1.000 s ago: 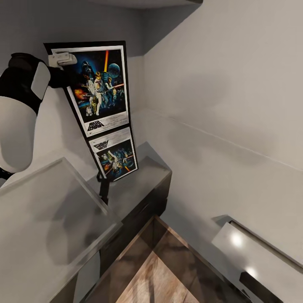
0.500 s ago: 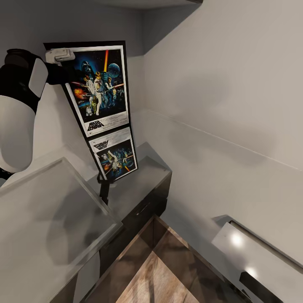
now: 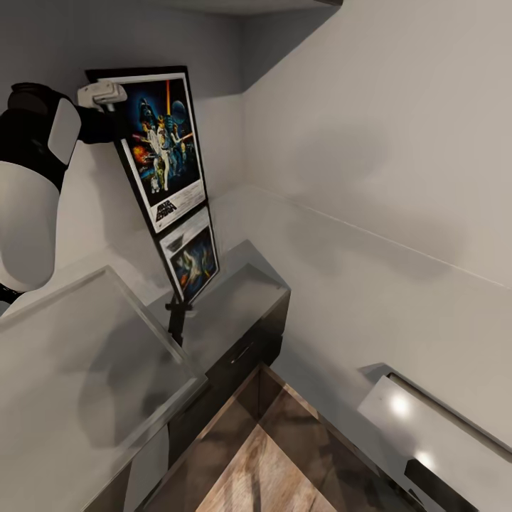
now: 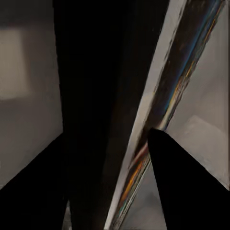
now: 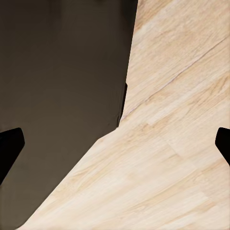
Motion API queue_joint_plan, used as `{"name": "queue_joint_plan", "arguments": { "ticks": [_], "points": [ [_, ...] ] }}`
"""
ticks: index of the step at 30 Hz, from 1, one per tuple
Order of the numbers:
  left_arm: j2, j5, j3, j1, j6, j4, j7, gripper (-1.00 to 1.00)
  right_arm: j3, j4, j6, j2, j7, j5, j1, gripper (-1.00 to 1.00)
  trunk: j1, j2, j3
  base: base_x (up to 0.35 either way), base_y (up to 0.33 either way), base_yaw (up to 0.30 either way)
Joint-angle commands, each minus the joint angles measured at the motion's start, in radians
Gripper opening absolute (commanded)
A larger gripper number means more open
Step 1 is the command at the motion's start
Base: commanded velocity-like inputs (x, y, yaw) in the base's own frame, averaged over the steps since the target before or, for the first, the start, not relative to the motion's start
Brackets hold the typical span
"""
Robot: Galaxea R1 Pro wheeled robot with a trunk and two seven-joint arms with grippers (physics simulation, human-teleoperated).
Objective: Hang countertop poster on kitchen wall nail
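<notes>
Gripping the poster (image 3: 165, 146) by its left edge, the left claw (image 3: 108, 96) is clamped on it, holding it up near the wall above the surface (image 3: 235, 302) for hanging; the right claw (image 5: 115, 143) hangs apart over wooden floor (image 5: 177, 120).

left arm raised | left gripper (image 3: 107, 94) clamped | right gripper (image 5: 115, 143) spread wide

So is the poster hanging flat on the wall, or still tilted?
Tilted. The poster leans, its top edge gripped by the left gripper; the countertop mirrors it. Whether it touches the wall: cannot tell.
</notes>
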Motion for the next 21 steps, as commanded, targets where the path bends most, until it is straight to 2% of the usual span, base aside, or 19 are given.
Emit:
{"name": "queue_joint_plan", "arguments": {
  "ticks": [1, 5, 10, 15, 21],
  "points": [
    [0.000, -0.014, 0.005, -0.001, 0.004, -0.002, -0.003, -1.00, 0.000, 0.004, -0.005, 0.000, -0.007, 0.011, -0.002, 1.00, 0.000, 0.000, -0.001, 0.000, 0.000, 0.000],
    [0.000, -0.014, 0.005, -0.001, 0.004, -0.007, -0.013, -1.00, 0.000, 0.004, -0.005, 0.000, -0.007, 0.011, -0.002, 1.00, 0.000, 0.000, -0.001, 0.000, 0.000, 0.000],
    [0.000, -0.015, 0.006, -0.001, 0.003, -0.010, -0.067, -1.00, 0.000, 0.004, -0.005, 0.000, -0.007, 0.011, -0.002, 1.00, 0.000, 0.000, -0.001, 0.000, 0.000, 0.000],
    [0.000, -0.015, 0.003, -0.001, 0.003, -0.011, -0.079, -1.00, 0.000, 0.004, -0.005, 0.000, -0.007, 0.011, -0.002, 1.00, 0.000, 0.000, -0.001, -0.016, 0.000, 0.000],
    [-0.001, -0.015, 0.004, -0.001, 0.005, -0.045, -0.083, -1.00, 0.000, 0.004, -0.005, 0.000, -0.007, 0.011, -0.002, 1.00, 0.000, 0.000, -0.001, -0.178, 0.000, 0.000]
  ]
}}
